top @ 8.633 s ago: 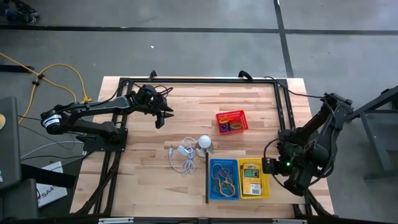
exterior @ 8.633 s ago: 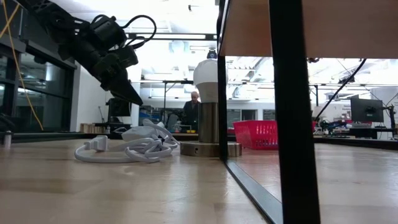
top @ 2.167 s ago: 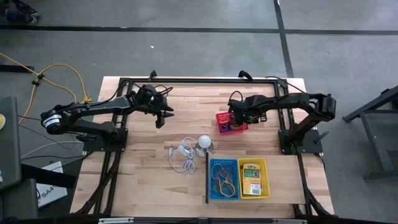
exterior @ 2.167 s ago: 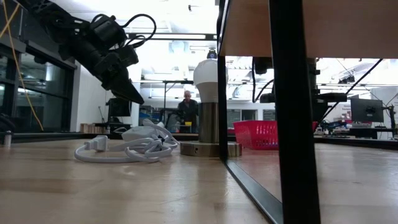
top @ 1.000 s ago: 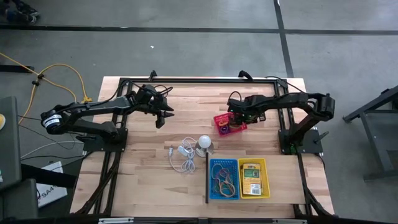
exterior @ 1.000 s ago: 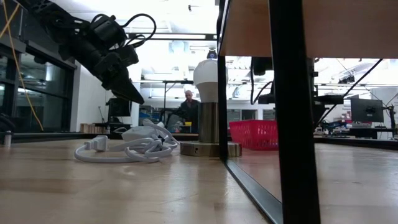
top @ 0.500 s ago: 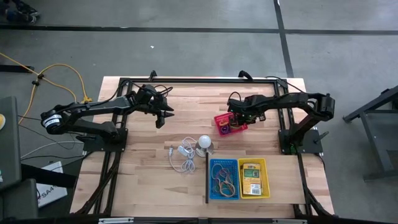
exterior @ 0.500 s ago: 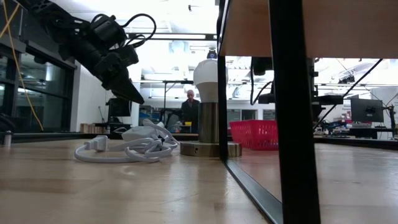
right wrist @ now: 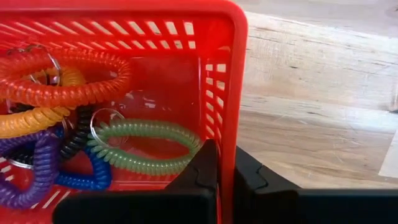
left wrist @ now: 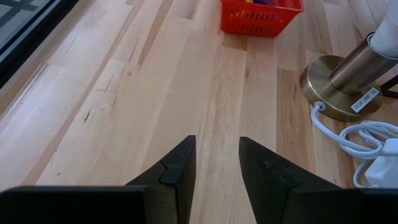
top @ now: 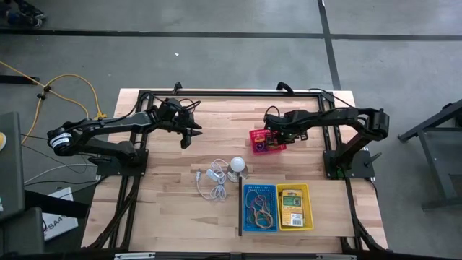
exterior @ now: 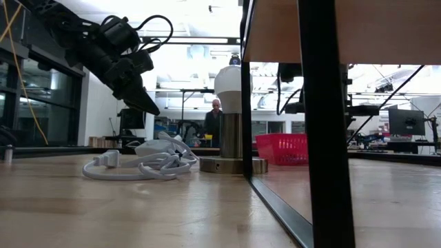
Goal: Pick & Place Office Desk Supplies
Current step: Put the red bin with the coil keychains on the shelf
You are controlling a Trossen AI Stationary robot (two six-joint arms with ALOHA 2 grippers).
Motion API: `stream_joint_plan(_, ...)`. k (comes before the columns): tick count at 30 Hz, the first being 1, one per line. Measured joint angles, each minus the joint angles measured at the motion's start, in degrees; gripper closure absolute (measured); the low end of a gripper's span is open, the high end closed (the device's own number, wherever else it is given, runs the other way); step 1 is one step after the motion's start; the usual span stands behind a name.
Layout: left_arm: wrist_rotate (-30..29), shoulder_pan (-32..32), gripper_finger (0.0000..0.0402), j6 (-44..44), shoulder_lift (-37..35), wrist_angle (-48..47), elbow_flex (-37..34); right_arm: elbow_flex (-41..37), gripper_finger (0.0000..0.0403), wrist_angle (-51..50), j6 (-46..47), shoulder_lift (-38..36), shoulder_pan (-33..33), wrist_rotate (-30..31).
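Note:
A small red basket (top: 267, 140) sits on the wooden table, right of centre. It holds coiled rings: orange (right wrist: 62, 78), yellow (right wrist: 28, 119), green (right wrist: 143, 146), purple (right wrist: 31, 171) and blue (right wrist: 87, 179). My right gripper (top: 269, 136) is shut on the basket's wall, also seen in the right wrist view (right wrist: 225, 167). My left gripper (top: 189, 137) hangs open above bare wood left of centre, with nothing between its fingers (left wrist: 216, 167). Rubber bands lie in a blue basket (top: 258, 207). A yellow-and-green packet lies in a yellow basket (top: 294, 206). My right gripper pinches the red basket's side wall near a corner (right wrist: 224, 118), just under the rim. One finger (right wrist: 202, 171) is inside the basket and one finger (right wrist: 249, 174) is outside. The fingers point down, slanting in from the table's right. The basket's bottom looks level on the table in the low view.
A white bulb on a brass base (top: 237, 165) and a coiled white cord (top: 211, 184) lie in the table's middle, between the two arms. A black frame rail (top: 240, 209) runs beside the blue basket. A person (exterior: 216, 120) stands in the room beyond.
My right gripper has moved to the red basket and has just shut on the basket's wall. The left arm has kept still.

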Motion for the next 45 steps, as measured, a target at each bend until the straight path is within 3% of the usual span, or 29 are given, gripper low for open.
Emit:
stream_joint_plan(11,0.0,0.02,0.0284,-0.01,0.0,-0.01,0.0,1.76,0.04,-2.2,-4.88,-2.61,-0.38,1.06)
stream_joint_plan(26,0.0,0.01,0.0284,-0.02,0.0,0.0,0.0,18.57,0.04,-21.09,-25.26,-11.7,-3.89,5.71)
stream_joint_plan(36,0.01,0.01,0.0284,-0.01,0.0,0.0,0.0,21.09,0.04,-21.59,-38.04,-18.81,-6.51,-2.99)
stream_joint_plan(45,0.01,0.0,0.0284,-0.01,0.01,0.0,0.0,21.09,0.04,-29.52,-45.32,-24.29,-6.55,-3.9)
